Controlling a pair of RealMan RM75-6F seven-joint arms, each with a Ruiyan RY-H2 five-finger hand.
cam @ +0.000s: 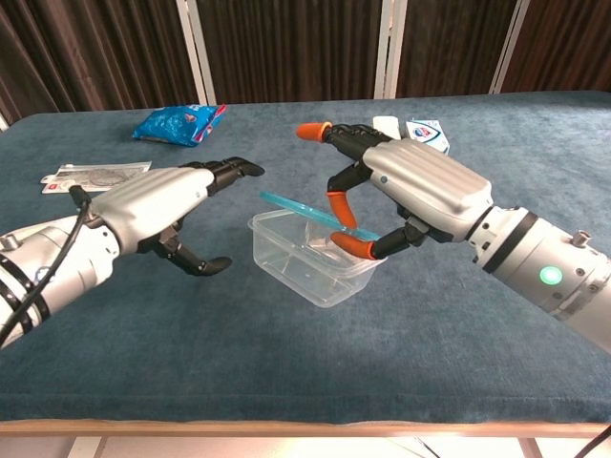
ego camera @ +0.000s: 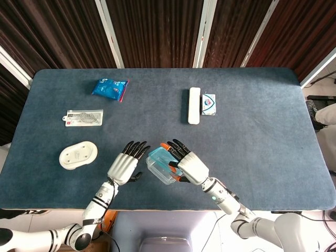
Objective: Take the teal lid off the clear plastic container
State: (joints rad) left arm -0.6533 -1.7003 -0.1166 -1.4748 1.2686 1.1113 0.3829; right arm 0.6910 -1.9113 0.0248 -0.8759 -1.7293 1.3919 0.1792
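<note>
The clear plastic container (cam: 310,272) (ego camera: 161,172) stands on the blue table near its front edge. The teal lid (cam: 298,209) (ego camera: 157,155) is tilted, raised on the left side and held above the container's right rim. My right hand (cam: 420,196) (ego camera: 191,167) pinches the lid's right end between its orange-tipped thumb and a finger. My left hand (cam: 158,205) (ego camera: 125,165) hovers to the left of the container, apart from it, fingers spread and holding nothing.
A blue snack bag (ego camera: 110,87) and a flat packet (ego camera: 84,117) lie at the back left. A white oval object (ego camera: 79,155) sits left of my left hand. A long white box (ego camera: 194,105) and a small blue-white box (ego camera: 209,103) lie behind the container.
</note>
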